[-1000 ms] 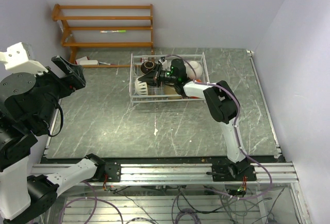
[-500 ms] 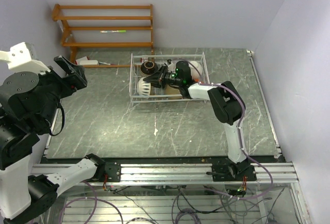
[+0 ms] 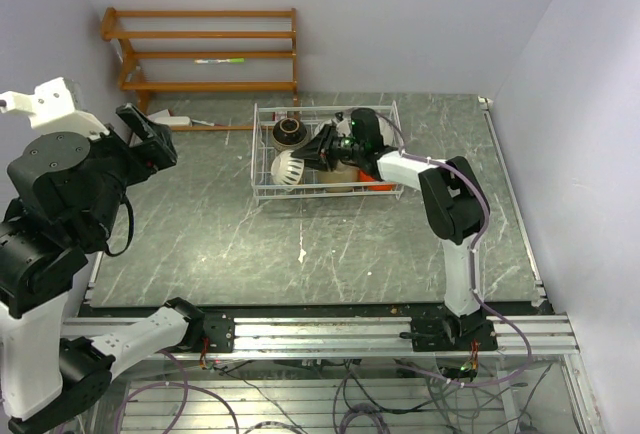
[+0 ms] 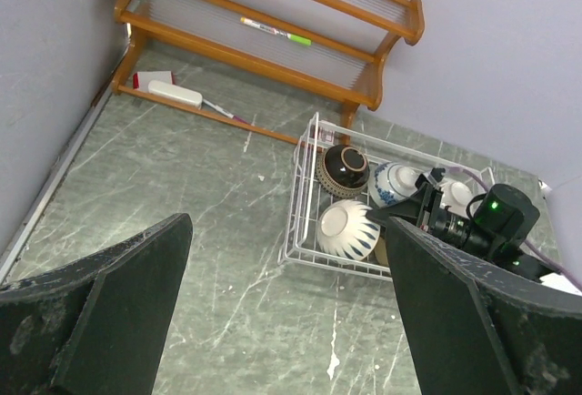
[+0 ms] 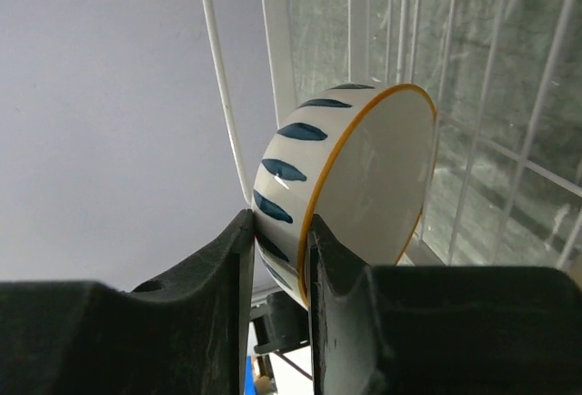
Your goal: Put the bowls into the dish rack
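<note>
Nothing readable anywhere. The only candidate is the pen (image 3: 220, 60) on the shelf (image 3: 200, 36) in the upper left of the top view, and any print on it is too small to make out.

My right arm rises from its base at the bottom right of the top view, bends at the elbow right of centre, and the forearm reaches left into the rack (image 3: 257, 154) in the upper middle. My right gripper (image 3: 316, 152) is pinching the rim of the bowl (image 3: 286, 167), the white one with blue dashes and an orange edge. In the wrist view one finger (image 5: 238, 263) sits on the outside wall and the other on the inside. The bowl (image 5: 359, 177) is up on its edge with its opening toward the right of that frame, next to the rack wires (image 5: 273, 31). It's in the lower left corner of the rack. I can't tell if it rests on the wire floor. A dark bowl (image 3: 290, 132) sits just above it.

My left arm is raised high at the left edge, and my left gripper (image 3: 150, 137) is spread wide with nothing in it.

Compared with a second ago, my right wrist has slid right along the rack, my elbow has swung right, and the bowl has shifted slightly right.
</note>
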`<state>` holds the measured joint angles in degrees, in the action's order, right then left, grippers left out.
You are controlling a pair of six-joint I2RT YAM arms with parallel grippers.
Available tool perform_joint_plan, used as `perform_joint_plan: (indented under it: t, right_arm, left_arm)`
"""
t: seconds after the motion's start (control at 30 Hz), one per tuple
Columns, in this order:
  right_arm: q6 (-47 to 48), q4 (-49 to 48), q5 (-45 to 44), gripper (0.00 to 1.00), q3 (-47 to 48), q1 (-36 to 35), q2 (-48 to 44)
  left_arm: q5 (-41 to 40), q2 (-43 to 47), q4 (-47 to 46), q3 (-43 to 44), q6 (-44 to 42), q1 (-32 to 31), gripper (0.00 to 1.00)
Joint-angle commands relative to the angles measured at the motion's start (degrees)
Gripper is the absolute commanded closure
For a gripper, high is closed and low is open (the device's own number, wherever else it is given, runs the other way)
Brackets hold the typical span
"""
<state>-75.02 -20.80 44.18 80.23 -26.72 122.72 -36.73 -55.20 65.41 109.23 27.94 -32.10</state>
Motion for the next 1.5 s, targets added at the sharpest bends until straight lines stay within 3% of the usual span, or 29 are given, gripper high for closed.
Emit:
perform_joint_plan:
  t: [0.0,0.17,0.27,0.57,1.2,1.3,1.33,1.37,1.47]
  right_arm:
    - [9.0,11.4,-3.7,0.76,1.9,2.8,-1.7]
    - [14.6,19.6,-5.8,0.74,5.5,3.1,-2.0]
    - [17.3,23.7,-7.0,0.67,7.3,3.3,-2.0]
    - [22.5,30.6,-9.4,0.60,9.1,3.4,-2.5]
    - [34.6,44.9,-19.1,0.55,18.6,2.5,-8.7]
    - [38.4,50.9,-22.6,0.44,21.7,1.5,-10.4]
    - [39.9,53.2,-24.0,0.30,22.8,1.1,-10.9]
    - [41.3,55.1,-25.3,0.04,23.6,0.8,-11.4]
    - [44.9,60.1,-29.9,0.00,24.2,-0.2,-14.2]
  left_arm:
    - [1.1,-0.9,-3.1,-0.8,0.5,-0.3,0.01]
    - [1.1,-1.2,-3.9,-1.1,0.4,-0.3,0.01]
    - [1.1,-1.3,-4.1,-1.3,0.4,-0.3,0.01]
    - [1.4,-1.2,-4.6,-2.1,0.6,-0.3,0.01]
    - [3.2,-1.0,-3.6,-1.8,0.1,-0.3,0.01]
    - [4.7,-1.9,-3.1,-1.5,-0.2,-0.3,0.01]
    - [5.2,-2.2,-3.1,-1.5,-0.3,-0.3,0.01]
    - [5.7,-2.3,-3.1,-1.6,-0.4,-0.3,0.01]
    - [7.2,-2.8,-3.5,-2.3,-0.6,-0.3,0.01]
